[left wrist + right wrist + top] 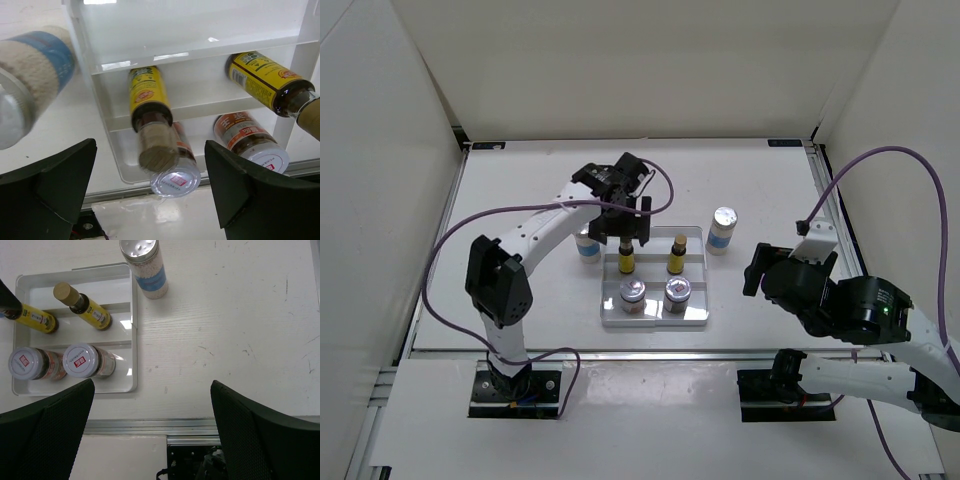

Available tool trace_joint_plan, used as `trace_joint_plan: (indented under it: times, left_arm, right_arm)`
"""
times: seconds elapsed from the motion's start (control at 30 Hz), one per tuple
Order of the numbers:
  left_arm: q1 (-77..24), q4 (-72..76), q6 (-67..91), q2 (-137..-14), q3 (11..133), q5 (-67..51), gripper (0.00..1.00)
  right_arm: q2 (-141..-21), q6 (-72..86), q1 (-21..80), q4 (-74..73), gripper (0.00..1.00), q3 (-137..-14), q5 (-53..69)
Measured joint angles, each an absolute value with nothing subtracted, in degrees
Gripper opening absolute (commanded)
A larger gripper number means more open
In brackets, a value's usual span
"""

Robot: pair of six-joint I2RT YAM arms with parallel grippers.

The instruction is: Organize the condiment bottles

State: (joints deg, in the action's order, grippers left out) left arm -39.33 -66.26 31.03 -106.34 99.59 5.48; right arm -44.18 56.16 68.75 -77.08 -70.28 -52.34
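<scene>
Condiment bottles (676, 253): two yellow, two red-labelled jars (633, 293) in tray (655, 238), two white cylinders (723, 230) on table (520, 180); left fingers (55, 190), right fingers (45, 430) spread.

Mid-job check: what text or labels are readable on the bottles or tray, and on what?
No text reads clearly.
Yellow bottles: label print too small.
Red-label jars: characters blurred; lid marks too small.
White bottles: blue band, nothing legible.
Tray: no text seen.
</scene>
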Motion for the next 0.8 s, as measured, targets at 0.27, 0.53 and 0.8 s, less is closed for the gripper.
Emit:
trace_joint_plan:
  times: [0.27,0.53,0.8]
  left_arm:
    - [-31.4,-69.1,28.0,-95.0,100.7,8.3,1.0]
    - [-21.4,-69.2,26.9,-91.7,98.0,7.0,0.93]
    - [-20.5,-68.8,26.1,-100.1,96.1,4.6,0.92]
  right_arm:
    - [-46.7,55.9,68.8,-77.1,1.0,-70.3,-52.3]
    - [-47.7,55.1,68.8,-76.9,1.0,-69.8,-51.9]
    - [-38.1,55.0,68.8,-77.1,1.0,-69.1,-51.7]
